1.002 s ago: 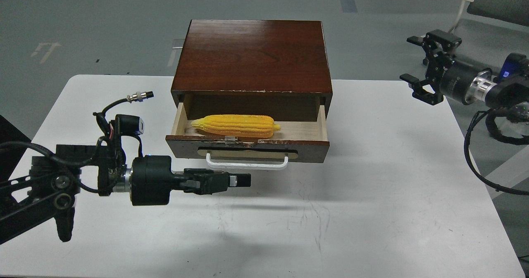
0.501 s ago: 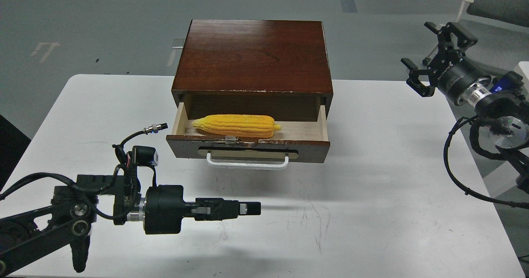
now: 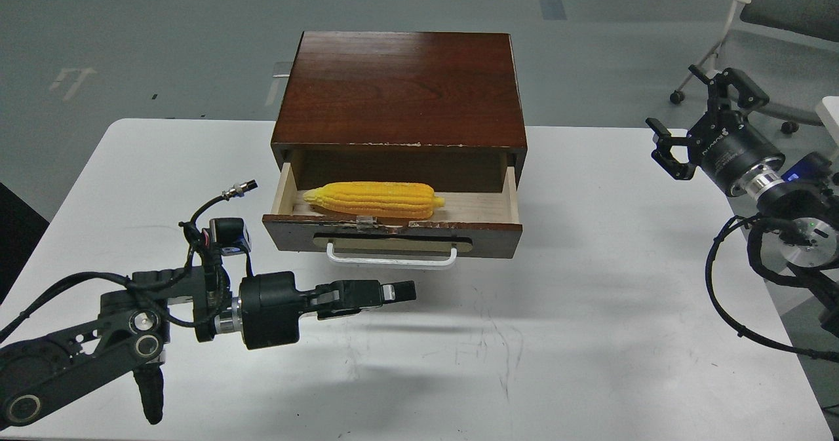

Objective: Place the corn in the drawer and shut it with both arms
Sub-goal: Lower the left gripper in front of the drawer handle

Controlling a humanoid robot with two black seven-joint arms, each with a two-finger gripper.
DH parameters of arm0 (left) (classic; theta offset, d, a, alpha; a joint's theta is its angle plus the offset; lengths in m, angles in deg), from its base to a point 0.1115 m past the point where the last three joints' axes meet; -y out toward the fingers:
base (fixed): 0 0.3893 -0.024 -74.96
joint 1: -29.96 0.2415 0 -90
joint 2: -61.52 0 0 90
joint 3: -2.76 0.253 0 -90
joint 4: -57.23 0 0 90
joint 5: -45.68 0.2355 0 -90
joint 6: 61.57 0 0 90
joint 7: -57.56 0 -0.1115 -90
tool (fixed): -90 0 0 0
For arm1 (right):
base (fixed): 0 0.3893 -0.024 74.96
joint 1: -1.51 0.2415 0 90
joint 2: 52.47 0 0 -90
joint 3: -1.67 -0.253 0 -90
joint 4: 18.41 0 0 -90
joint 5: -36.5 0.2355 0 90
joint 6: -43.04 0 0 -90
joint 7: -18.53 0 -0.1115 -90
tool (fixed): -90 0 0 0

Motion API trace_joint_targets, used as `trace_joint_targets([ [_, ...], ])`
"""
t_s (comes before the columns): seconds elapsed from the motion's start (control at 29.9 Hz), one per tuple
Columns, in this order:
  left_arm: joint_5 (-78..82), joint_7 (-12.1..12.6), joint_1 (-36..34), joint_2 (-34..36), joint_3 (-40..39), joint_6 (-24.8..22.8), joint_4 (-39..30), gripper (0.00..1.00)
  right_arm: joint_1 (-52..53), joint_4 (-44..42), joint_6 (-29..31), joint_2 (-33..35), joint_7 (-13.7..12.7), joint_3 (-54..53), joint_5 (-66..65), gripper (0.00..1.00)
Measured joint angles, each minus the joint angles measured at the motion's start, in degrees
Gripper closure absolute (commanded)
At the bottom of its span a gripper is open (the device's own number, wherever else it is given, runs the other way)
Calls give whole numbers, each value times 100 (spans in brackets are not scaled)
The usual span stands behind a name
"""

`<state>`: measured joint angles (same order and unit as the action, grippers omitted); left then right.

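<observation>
A: Where do you see the corn [image 3: 374, 200] now?

B: You see it lying on its side inside the drawer [image 3: 392, 226], on the pale wood floor, more toward the left half. Its small stub points to the right. The drawer is pulled out from the wooden box [image 3: 401, 87], which stands on the white table [image 3: 590, 310].

A: And your left gripper [image 3: 401, 291]?

B: It hangs well above the table, in front of the drawer and just below the white handle [image 3: 392, 259], not touching it. The fingers lie together, pointing to the right, and hold nothing.

A: What about the right gripper [image 3: 698, 121]?

B: It is well apart from the box, up at the right edge of the table. Its fingers are spread wide and it is empty.
</observation>
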<state>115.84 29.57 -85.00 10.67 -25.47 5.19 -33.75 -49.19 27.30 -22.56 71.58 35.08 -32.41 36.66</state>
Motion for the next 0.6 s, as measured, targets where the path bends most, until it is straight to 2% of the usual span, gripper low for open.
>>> trace_joint_targets([
  [0.6, 23, -5, -229, -223, 91, 98, 986, 100, -33, -26, -40, 64, 0, 24, -16, 6],
])
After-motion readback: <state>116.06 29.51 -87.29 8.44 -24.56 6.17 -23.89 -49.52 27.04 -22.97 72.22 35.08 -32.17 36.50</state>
